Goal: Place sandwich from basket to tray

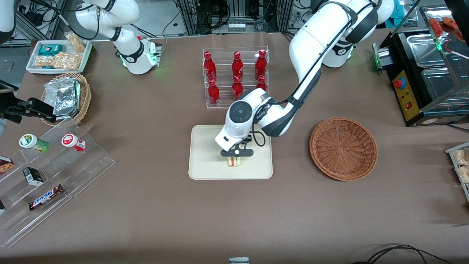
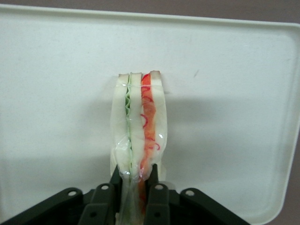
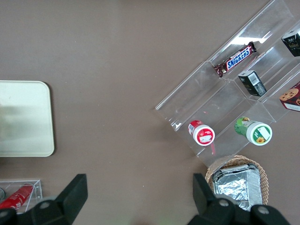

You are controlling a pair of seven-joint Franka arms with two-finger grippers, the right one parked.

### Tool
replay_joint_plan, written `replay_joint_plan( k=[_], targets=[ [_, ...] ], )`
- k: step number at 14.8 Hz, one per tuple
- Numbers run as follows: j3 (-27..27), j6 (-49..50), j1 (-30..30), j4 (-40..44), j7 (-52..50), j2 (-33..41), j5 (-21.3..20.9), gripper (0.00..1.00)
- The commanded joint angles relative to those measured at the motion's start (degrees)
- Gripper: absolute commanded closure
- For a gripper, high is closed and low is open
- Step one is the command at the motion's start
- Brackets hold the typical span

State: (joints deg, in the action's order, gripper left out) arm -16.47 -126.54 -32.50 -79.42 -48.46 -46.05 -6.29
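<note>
Brown table surface (image 1: 154, 205); cable clutter at its edge farthest from the front cam. Toward parked arm's end: clear acrylic stand (image 1: 55, 176) w/ snack items, partly cut off by frame. Mid-table: bottle rack (image 1: 236, 75), lower part hidden by arm wrist. Tray (image 1: 205, 165) carries sandwich (image 1: 234, 161), mostly occluded by gripper (image 1: 236, 153); fingers (image 2: 153, 187) clamp sandwich, upright, over tray. Basket (image 1: 343, 148) sits toward working arm's end, apart from tray. Arm reaches down, elbow bent.
</note>
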Motion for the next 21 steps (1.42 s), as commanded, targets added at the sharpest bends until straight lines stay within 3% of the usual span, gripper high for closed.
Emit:
replay_joint_plan(
  k=[1, 4, 7, 10, 14, 18, 21],
  targets=[
    [0.91, 0.68, -1.42, 2.42, -1.19, 0.34, -1.0, 0.0],
    [4.86, 3.65, -0.81, 2.42, -2.7, 5.51, -1.0, 0.0],
    [5.31, 16.28, 5.5, -0.63, -0.43, 15.52, 0.05, 0.0],
    [5.4, 24.47, 12.08, -6.61, 7.64, 24.92, 2.78, 0.0],
    [5.57, 42.93, 24.56, -6.54, 25.83, 34.61, 2.87, 0.0],
    [5.57, 49.18, 32.83, -5.22, 30.52, 40.76, 2.52, 0.0],
    [5.4, 49.81, 34.43, -6.09, 31.13, 44.19, 2.96, 0.0]
  ],
)
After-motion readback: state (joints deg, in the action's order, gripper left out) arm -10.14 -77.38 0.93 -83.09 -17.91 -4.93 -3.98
